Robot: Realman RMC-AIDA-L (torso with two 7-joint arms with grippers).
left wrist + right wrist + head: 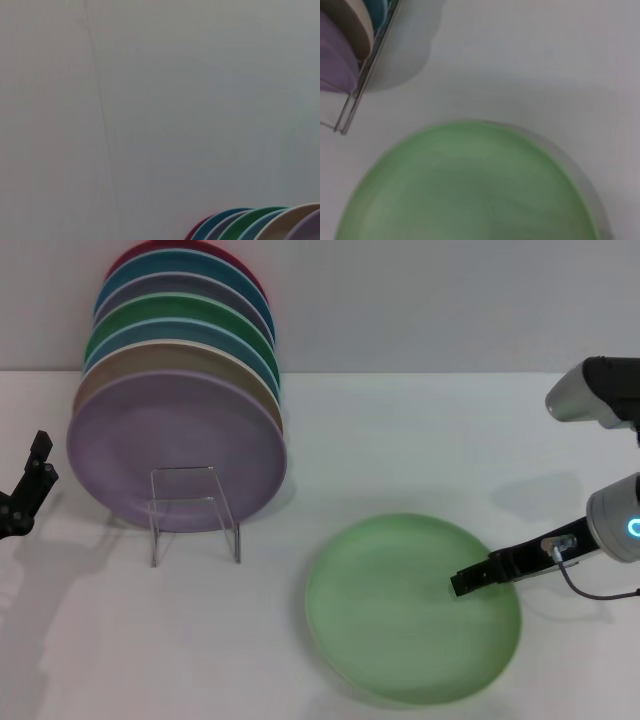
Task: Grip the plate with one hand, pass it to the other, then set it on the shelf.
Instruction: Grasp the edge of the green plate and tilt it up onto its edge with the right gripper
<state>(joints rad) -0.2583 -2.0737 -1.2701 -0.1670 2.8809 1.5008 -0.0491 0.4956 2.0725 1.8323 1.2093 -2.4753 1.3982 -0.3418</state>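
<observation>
Nearest the head camera, one pale green plate [400,625] lies flat, face up, on the white desk [430,440]; being round, it has no long axis. Above its right half hangs the right tool [462,583], pointing left, whether spread or pressed together cannot be told. One wire shelf [193,505] stands left of the plate, fronting seven upright stacked plates [175,445]. At the desk's left edge, the left tool [35,465] is spread. Behind is a plain grey wall [450,300].

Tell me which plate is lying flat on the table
The pale green plate, alone at front right under the right gripper. All the others stand on edge in a row, behind the lilac plate.
</observation>
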